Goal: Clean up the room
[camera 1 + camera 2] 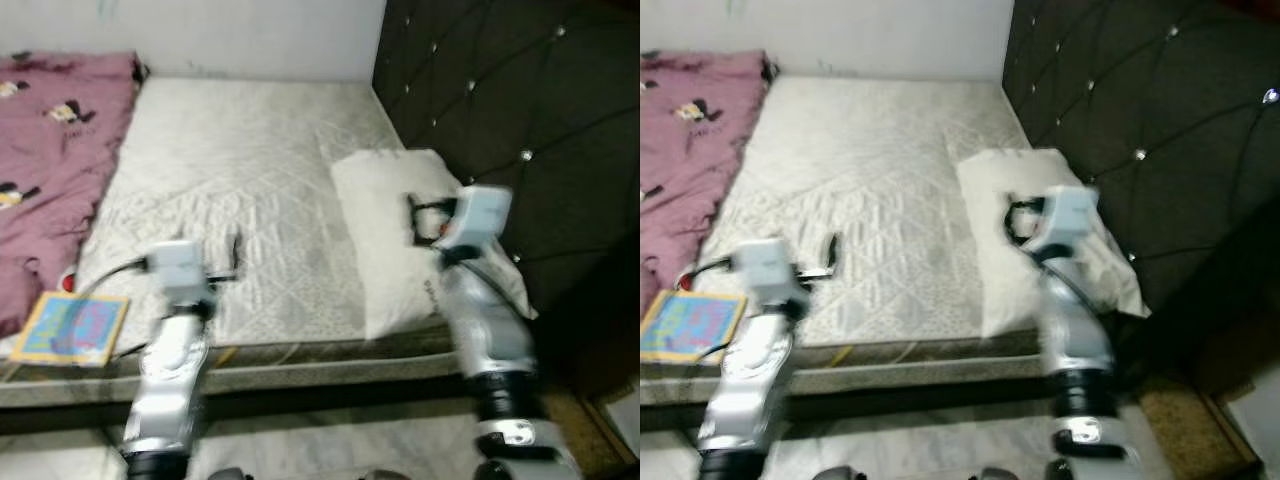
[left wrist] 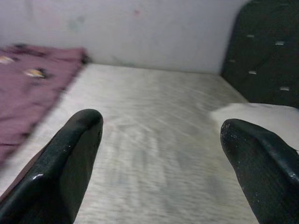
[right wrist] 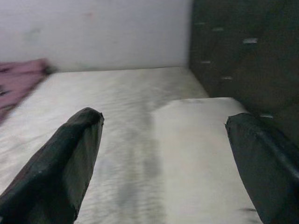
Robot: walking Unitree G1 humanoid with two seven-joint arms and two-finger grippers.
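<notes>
A white quilted mattress (image 1: 240,150) lies before me. A crumpled mauve blanket (image 1: 50,150) with cartoon prints covers its left side. On the right, a white pillow (image 1: 380,270) rests against the headboard. A colourful picture book (image 1: 72,328) sits at the bed's near left edge. My left gripper (image 1: 228,265) hovers open over the near part of the mattress, nothing between its fingers (image 2: 70,158). My right gripper (image 1: 412,220) is open just above the pillow (image 3: 201,140), also holding nothing.
A dark tufted headboard (image 1: 500,100) rises along the right side. A pale wall (image 1: 200,30) closes the far end. The bed's front edge (image 1: 300,372) runs across in front of me, with marble floor (image 1: 330,450) below it.
</notes>
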